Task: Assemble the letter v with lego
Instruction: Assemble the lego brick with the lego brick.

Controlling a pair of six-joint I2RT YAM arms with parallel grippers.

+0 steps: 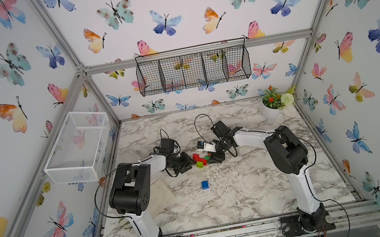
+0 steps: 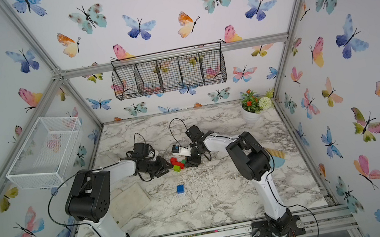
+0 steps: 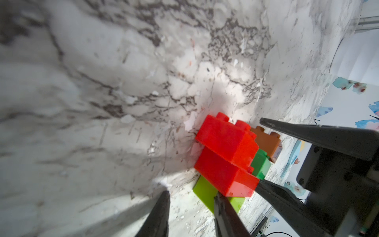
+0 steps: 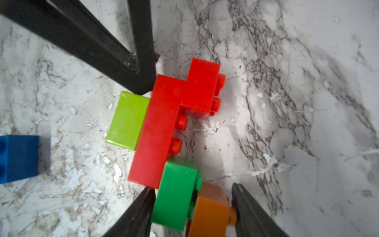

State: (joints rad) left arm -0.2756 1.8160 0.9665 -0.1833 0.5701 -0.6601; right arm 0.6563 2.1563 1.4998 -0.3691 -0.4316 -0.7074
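Note:
A joined cluster of lego (image 1: 200, 160) lies on the marble table (image 1: 235, 195). It has a small red brick (image 4: 202, 88) on a longer red brick (image 4: 158, 131), a lime green brick (image 4: 128, 120) on the other side, then a dark green brick (image 4: 176, 190) and an orange brick (image 4: 211, 213). My right gripper (image 4: 192, 188) stands open around the dark green and orange bricks. My left gripper (image 3: 191, 198) stands narrowly open with nothing between its fingers; one fingertip (image 3: 219, 200) touches the lime green brick and the longer red one. A blue brick (image 1: 204, 184) lies apart, nearer the front.
A white wire basket (image 1: 76, 146) hangs on the left wall and a black wire basket (image 1: 194, 70) on the back wall. A flower pot (image 1: 272, 108) stands at the back right corner. A pale flat board (image 1: 161, 194) lies by the left arm.

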